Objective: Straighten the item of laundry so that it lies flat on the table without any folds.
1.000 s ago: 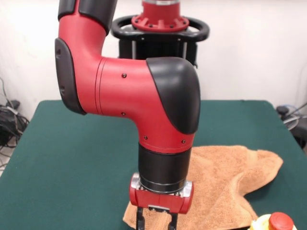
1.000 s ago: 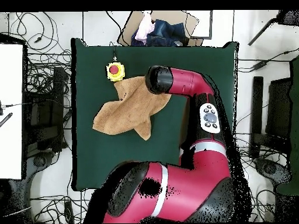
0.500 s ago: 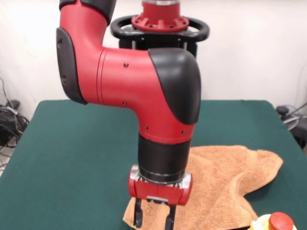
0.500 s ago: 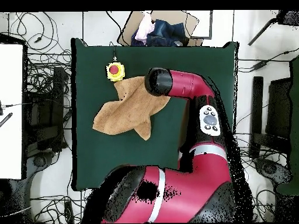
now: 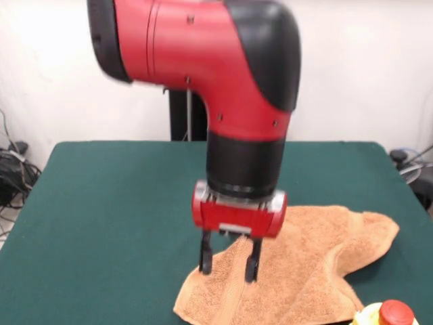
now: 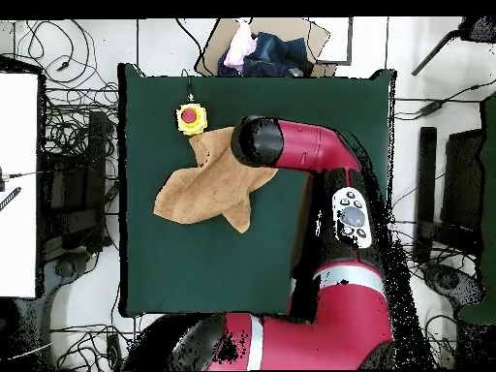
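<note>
The red and black arm comes down from the top of the front view, its thick elbow section bent over and the black wrist pointing straight down. Below the wrist sits a red block carrying the gripper, whose two dark fingers hang vertical with a clear gap between them (open, from where I stand). From overhead the arm reaches out from the base and hides the gripper beneath it.
</note>
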Motion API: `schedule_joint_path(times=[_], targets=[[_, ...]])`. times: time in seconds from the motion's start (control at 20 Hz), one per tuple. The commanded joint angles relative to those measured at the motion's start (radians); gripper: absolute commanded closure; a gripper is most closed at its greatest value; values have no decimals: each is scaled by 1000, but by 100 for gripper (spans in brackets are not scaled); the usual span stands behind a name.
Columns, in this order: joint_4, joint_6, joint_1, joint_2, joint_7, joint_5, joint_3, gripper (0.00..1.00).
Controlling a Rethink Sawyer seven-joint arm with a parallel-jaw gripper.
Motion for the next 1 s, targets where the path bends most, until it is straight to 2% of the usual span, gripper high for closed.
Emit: schedule_joint_path(times=[0.05,0.6,0.75,1.0], targets=[[135,189,44,-174,194,83,-16,0],[-20,331,35,-150,165,107,-24,0],[-38,334,26,-139,155,105,-22,0],[-87,302,1,-71,114,77,-9,0]])
